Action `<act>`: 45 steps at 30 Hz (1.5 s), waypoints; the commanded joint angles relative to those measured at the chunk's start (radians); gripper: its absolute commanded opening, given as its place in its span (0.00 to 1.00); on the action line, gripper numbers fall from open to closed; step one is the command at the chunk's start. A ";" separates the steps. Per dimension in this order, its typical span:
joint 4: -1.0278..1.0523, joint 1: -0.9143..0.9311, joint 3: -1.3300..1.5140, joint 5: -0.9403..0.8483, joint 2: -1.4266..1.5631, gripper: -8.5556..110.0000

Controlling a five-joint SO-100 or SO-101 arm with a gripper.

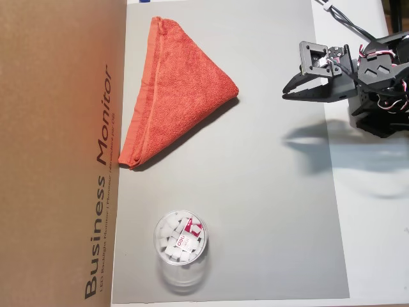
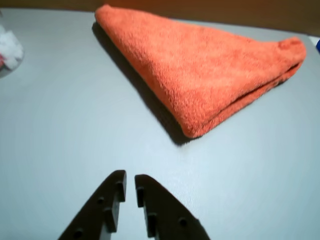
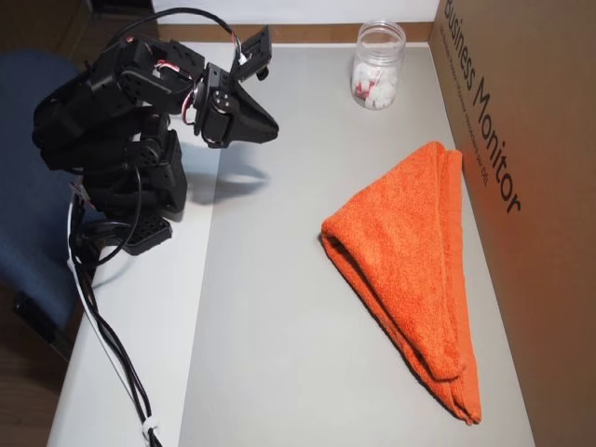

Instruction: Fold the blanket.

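Note:
The blanket [image 1: 176, 93] is an orange-red terry towel lying folded into a triangle on the grey mat [image 1: 268, 192]. It also shows in the wrist view as the blanket [image 2: 210, 70] and in an overhead view as the blanket [image 3: 410, 261]. My black gripper [image 1: 285, 95] hangs above the mat, apart from the blanket's pointed corner. Seen from the wrist, the gripper [image 2: 130, 186] has its jaws almost together with nothing between them. The gripper [image 3: 274, 130] is raised near the arm's base.
A clear plastic jar [image 1: 181, 246] with white pieces stands on the mat; the same jar [image 3: 377, 65] shows from the other side. A brown cardboard box [image 1: 57, 153] borders the mat behind the blanket. The arm's base [image 3: 121, 177] and its cables sit on the white table.

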 commanded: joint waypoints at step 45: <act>0.354 0.063 0.261 0.000 0.164 0.07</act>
